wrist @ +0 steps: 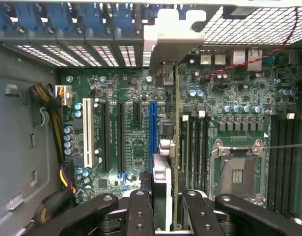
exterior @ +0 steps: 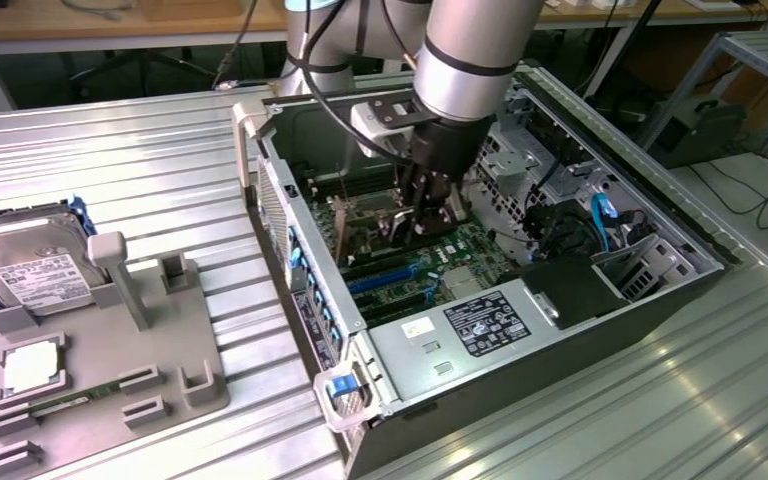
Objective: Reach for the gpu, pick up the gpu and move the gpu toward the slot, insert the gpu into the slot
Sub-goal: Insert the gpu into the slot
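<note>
The gpu (wrist: 175, 123) stands on edge inside the open computer case (exterior: 704, 255), clamped in the pincer (wrist: 165, 216), whose fingers (wrist: 141, 211) are drawn in tight against both faces of the card. In the wrist view you see it edge-on, just beside the slot (wrist: 152, 123) on the side toward the processor socket (wrist: 239, 167), and running parallel with the slot. Its silver bracket (wrist: 165, 44) sits at the far end of the slot, against the case's rear wall. From the exterior view you see the arm reaching down over the motherboard (exterior: 418, 275). By the look of it you are at the insertion step. Whether the card's edge touches the slot cannot be told. Seating it calls for the card's edge squarely over the slot and a straight press, no tilt.
</note>
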Robot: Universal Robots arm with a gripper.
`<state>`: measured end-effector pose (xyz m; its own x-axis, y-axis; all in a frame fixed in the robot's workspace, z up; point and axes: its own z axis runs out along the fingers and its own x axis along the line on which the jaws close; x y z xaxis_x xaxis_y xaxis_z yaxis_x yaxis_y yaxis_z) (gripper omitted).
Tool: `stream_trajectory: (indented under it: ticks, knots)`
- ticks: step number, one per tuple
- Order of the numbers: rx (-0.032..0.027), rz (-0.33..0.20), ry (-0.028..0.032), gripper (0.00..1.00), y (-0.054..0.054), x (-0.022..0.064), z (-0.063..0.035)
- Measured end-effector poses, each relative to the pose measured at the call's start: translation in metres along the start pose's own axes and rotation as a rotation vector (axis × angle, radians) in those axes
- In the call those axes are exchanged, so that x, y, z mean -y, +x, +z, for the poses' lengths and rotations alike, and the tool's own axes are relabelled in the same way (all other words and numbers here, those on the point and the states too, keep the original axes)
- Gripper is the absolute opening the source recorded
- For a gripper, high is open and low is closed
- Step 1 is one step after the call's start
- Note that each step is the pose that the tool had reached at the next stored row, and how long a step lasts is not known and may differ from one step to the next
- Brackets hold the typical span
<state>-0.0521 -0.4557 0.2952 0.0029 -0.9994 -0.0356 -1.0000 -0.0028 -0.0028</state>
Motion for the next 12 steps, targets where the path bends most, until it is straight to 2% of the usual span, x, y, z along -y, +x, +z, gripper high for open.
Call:
stream_trajectory:
  ticks: [5, 6, 9, 12]
  knots:
    - [-0.0003, 0.000, -0.0001, 0.28, 0.000, -0.0033, 0.0076]
    - [-0.0003, 0.000, 0.0028, 0.28, 0.000, -0.0035, 0.0086]
    - [-0.0003, -0.001, 0.0183, 0.28, 0.000, -0.0041, 0.0110]
    - [-0.0004, -0.001, 0.0196, 0.28, 0.001, -0.0062, 0.0145]
